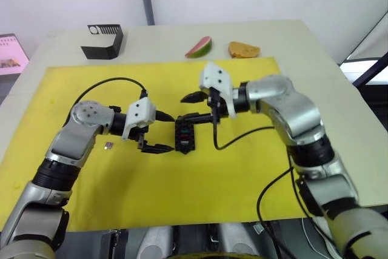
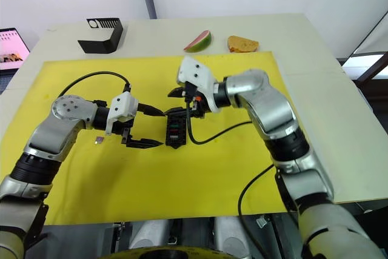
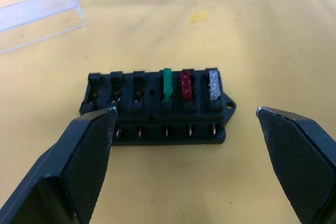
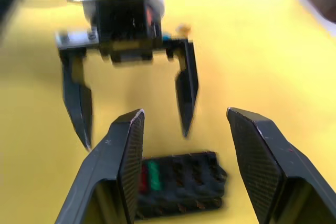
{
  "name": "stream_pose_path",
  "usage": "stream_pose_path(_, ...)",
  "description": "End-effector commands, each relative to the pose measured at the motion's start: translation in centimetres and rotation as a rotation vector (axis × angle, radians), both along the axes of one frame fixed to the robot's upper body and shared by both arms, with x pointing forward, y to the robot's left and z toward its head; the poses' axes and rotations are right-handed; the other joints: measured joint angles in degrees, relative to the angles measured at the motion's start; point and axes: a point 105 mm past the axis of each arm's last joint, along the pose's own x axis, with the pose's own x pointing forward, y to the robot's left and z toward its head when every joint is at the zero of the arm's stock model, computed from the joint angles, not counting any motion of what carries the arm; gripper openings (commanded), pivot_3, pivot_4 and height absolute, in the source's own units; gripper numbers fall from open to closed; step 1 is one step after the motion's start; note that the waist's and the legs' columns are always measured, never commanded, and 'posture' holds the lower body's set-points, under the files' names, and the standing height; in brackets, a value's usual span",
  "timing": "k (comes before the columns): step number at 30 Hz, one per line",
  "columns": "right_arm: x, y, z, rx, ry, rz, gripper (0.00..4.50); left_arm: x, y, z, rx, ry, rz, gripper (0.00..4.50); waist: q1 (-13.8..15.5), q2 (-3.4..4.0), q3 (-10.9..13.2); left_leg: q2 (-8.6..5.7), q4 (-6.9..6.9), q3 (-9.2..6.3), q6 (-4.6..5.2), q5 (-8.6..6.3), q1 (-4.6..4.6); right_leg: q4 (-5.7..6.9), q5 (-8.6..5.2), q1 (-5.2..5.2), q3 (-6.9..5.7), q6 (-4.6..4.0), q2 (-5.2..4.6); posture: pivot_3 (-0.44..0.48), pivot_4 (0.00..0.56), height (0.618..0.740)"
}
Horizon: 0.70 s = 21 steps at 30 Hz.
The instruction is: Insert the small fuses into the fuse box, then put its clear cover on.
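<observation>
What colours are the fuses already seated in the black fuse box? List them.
Green, red and grey, clearest in the left wrist view.

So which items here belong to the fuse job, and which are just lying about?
Job:
- fuse box
- green, red and grey fuses seated in it
- loose fuse on the mat
- clear cover

Lying about:
- black holder
- watermelon slice
- bread piece

Fuse box (image 1: 184, 136) lay mid yellow mat (image 1: 85, 89), hemmed on both sides. Left gripper (image 1: 166, 131) spread wide just beside it on robot's left; right gripper (image 1: 189, 106) partly closed and still closing just above and behind. Room between the two narrow. Clear cover (image 3: 39, 18) lay flat on mat near box, apart from it. Mat nearer robot bare. Stray fuse (image 1: 109, 145) lay under left forearm. Black holder (image 1: 103, 40), fruit slice (image 1: 199, 47), bread piece (image 1: 244, 49) stood well apart at table's far edge.
</observation>
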Motion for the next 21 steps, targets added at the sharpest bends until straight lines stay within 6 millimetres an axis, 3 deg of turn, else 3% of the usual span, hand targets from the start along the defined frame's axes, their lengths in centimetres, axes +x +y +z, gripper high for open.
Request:
stream_pose_path(1,-0.7,-0.1,0.4,0.084,-0.063,0.007,1.4,-0.3,0.1,0.7,-0.007,-0.027,-0.01,4.5,0.02,0.01,0.01,0.0,0.0,0.01,0.03,-0.02,0.02,0.04,0.0,0.0,0.0,0.0,-0.01,0.0,0.15,0.74)
stream_pose_path(3,-0.7,-0.3,-0.5,0.095,-0.059,-0.003,0.36,-0.4,0.1,0.5,-0.001,-0.029,-0.014,4.5,0.05,0.01,0.01,0.0,0.0,0.0,0.05,-0.02,0.04,0.05,0.0,0.01,0.0,0.0,0.0,0.0,0.15,0.74)
stream_pose_path(4,-0.7,-0.4,-0.8,0.102,-0.053,-0.007,0.05,-0.4,0.1,0.5,-0.002,-0.03,-0.014,4.5,0.06,0.01,0.01,0.0,0.0,0.0,0.05,-0.03,0.04,0.05,0.0,0.02,0.0,0.0,0.0,0.0,0.15,0.74)
stream_pose_path(11,0.0,-0.2,-3.2,0.043,-0.041,-0.05,0.05,0.1,0.2,0.3,-0.003,-0.042,0.009,4.5,0.1,0.01,0.01,0.0,0.01,0.0,0.04,-0.02,0.05,0.04,0.0,0.02,0.0,0.0,0.01,0.0,0.15,0.74)
stream_pose_path(18,0.8,-1.5,-7.9,-0.207,0.011,-0.145,0.05,0.3,0.1,0.3,-0.001,-0.052,0.016,4.5,0.19,0.0,-0.01,0.0,0.01,0.0,0.03,-0.02,0.05,0.03,0.0,0.03,0.0,0.0,0.01,0.0,0.15,0.74)
stream_pose_path(21,1.1,-1.9,-8.6,-0.255,0.012,-0.156,0.05,0.4,0.1,0.5,-0.002,-0.057,0.016,4.5,0.19,0.0,-0.03,0.0,0.01,-0.01,0.04,-0.02,0.14,0.03,0.0,0.12,0.0,0.0,0.01,0.0,0.15,0.74)
